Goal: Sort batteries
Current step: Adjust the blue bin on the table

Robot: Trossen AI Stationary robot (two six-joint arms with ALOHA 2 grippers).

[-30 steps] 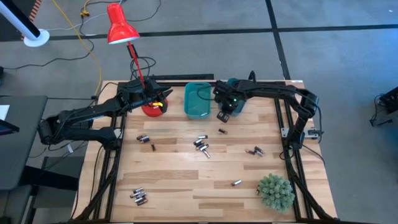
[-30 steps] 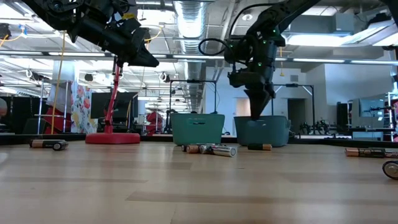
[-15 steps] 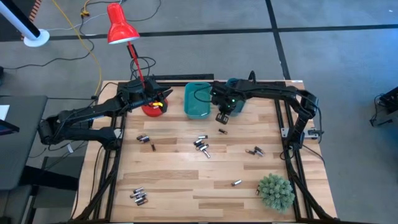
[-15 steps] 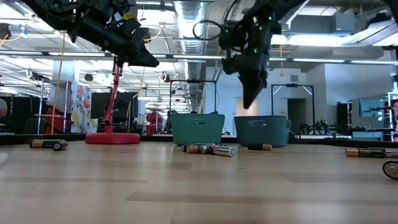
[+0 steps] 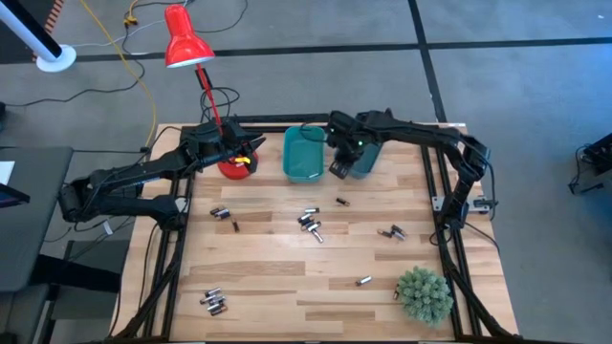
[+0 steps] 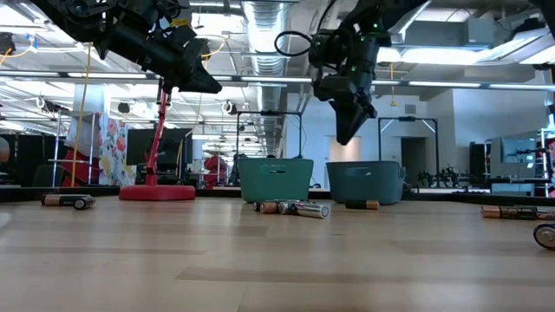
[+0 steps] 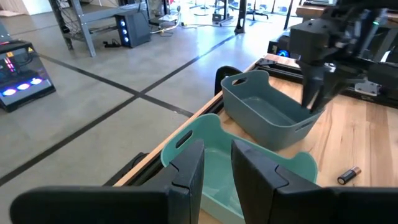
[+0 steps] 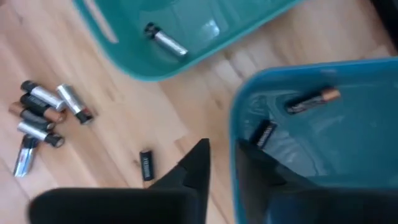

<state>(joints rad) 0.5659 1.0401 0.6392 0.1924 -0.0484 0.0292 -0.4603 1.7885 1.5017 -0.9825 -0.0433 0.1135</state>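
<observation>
Small batteries lie scattered on the wooden table, with a cluster (image 5: 308,222) at the middle and a single one (image 5: 342,202) before the bins. Two bins stand at the far edge, a lighter teal bin (image 5: 304,153) and a darker teal bin (image 5: 365,153). The lighter bin holds a silver battery (image 8: 165,38). The darker bin holds two batteries (image 8: 314,99). My right gripper (image 8: 225,168) hangs above the darker bin's near left rim (image 8: 235,124), pointing down, slightly open and with nothing between its fingers. My left gripper (image 7: 217,168) waits open above the red lamp's base (image 5: 234,167).
A red desk lamp (image 5: 188,48) stands at the far left. A green plant (image 5: 424,293) sits at the near right corner. More batteries lie at the left (image 5: 222,214), near left (image 5: 212,302) and right (image 5: 392,231). Bare wood lies between the groups.
My right gripper has risen from just in front of the darker bin and moved a little toward the far edge, so that it now hangs over that bin's near rim. The left arm and the batteries on the table have stayed put.
</observation>
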